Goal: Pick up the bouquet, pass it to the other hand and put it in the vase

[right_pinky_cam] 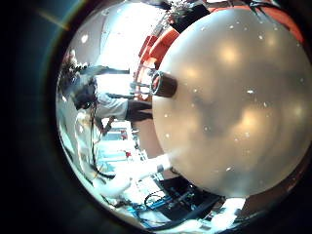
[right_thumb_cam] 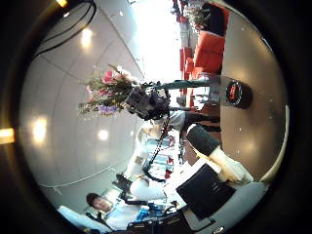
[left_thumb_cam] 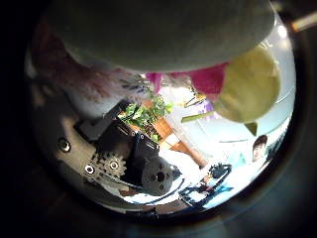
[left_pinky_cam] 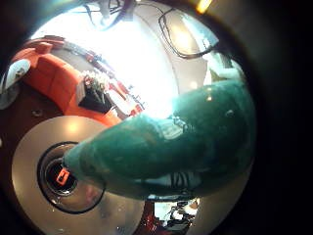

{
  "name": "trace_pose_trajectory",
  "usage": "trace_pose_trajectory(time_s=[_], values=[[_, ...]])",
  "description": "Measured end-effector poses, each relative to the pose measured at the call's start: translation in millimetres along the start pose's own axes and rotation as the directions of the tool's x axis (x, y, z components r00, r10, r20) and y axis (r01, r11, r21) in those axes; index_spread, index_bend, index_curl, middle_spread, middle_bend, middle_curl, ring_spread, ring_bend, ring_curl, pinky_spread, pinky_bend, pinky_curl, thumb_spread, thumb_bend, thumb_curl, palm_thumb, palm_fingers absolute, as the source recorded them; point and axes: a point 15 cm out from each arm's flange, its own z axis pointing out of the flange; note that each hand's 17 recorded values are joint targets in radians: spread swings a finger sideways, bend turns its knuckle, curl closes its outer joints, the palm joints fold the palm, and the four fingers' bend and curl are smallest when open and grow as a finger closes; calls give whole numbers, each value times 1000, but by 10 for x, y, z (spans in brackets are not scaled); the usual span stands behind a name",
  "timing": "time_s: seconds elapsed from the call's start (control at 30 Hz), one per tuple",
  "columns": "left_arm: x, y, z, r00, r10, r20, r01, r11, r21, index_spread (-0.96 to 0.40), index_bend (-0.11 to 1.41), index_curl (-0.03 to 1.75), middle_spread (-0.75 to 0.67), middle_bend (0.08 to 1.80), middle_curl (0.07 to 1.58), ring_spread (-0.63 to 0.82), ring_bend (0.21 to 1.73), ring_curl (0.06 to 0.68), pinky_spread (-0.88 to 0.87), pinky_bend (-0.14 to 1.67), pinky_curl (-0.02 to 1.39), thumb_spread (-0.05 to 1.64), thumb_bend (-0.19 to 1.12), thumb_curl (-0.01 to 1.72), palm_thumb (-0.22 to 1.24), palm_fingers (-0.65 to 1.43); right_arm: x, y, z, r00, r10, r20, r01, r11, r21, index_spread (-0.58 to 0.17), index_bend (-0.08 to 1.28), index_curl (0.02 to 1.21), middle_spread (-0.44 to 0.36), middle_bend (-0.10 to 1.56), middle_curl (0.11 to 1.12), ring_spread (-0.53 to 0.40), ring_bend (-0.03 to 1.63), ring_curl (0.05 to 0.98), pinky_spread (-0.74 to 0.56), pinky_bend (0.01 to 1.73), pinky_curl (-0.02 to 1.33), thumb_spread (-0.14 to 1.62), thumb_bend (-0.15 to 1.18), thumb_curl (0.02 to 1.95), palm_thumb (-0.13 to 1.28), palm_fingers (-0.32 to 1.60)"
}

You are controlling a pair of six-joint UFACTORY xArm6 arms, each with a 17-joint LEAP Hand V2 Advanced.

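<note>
My left hand (right_thumb_cam: 148, 99) is shut on the bouquet (right_thumb_cam: 109, 88), seen from the right thumb side palm view, flowers pointing away from the table. The bouquet's wrapped stem (left_pinky_cam: 171, 142) fills much of the left little finger side view. Its tip is already inside the vase (left_pinky_cam: 68, 178). The vase (right_thumb_cam: 234, 94) stands on the round table (right_pinky_cam: 234, 107), in line with the stem. Flowers and a large leaf (left_thumb_cam: 246, 84) crowd the left thumb side view. My right hand (right_thumb_cam: 216, 175) is off to the side, holding nothing, its fingers relaxed.
A sofa (left_pinky_cam: 59, 73) stands beyond the round table (left_pinky_cam: 34, 147). The vase (right_pinky_cam: 162, 85) sits near the table's edge, with my left arm (right_pinky_cam: 102, 96) behind it. Ceiling lights show overhead.
</note>
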Motion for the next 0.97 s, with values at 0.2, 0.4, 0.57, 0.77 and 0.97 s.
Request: trace_pose_trajectory(time_s=[0.2,0.4,0.57,0.77,0.97], values=[[-446,254,-42,984,-108,142,124,987,-104,-335,91,1172,14,393,830,165,1016,338,-103,416,972,903,-84,584,359,-347,2,23,10,1000,0,0,0,1000,-10,-254,308,358,75,188,325,179,344,231,409,394,270,1000,-23,530,780,225],[-634,334,-156,970,-171,176,188,978,-90,77,46,872,452,189,609,495,781,222,379,236,738,877,-54,470,217,-258,4,37,8,1000,-22,-3,22,1000,-16,-265,322,387,60,178,317,171,328,231,419,356,262,998,-23,531,780,271],[-522,363,-305,965,-183,186,196,979,-54,261,69,650,578,159,495,600,697,186,553,195,611,872,-41,425,207,-191,-13,36,7,999,-42,-3,42,999,-21,-273,327,402,45,180,311,169,323,231,426,339,257,996,-23,534,774,303],[-266,445,-366,963,-161,216,170,985,-26,316,113,490,614,159,403,648,636,167,613,190,517,874,-36,390,213,-138,56,4,-43,996,-84,1,84,996,-20,-290,328,416,32,183,310,156,316,230,434,320,253,990,-23,539,776,344],[-99,663,-438,940,-160,303,174,985,-20,323,144,407,614,159,338,661,599,162,620,193,455,883,-33,372,227,-92,146,82,-234,995,-101,-6,101,993,-66,-290,318,425,29,184,309,161,297,228,436,312,253,985,-20,544,784,344]])
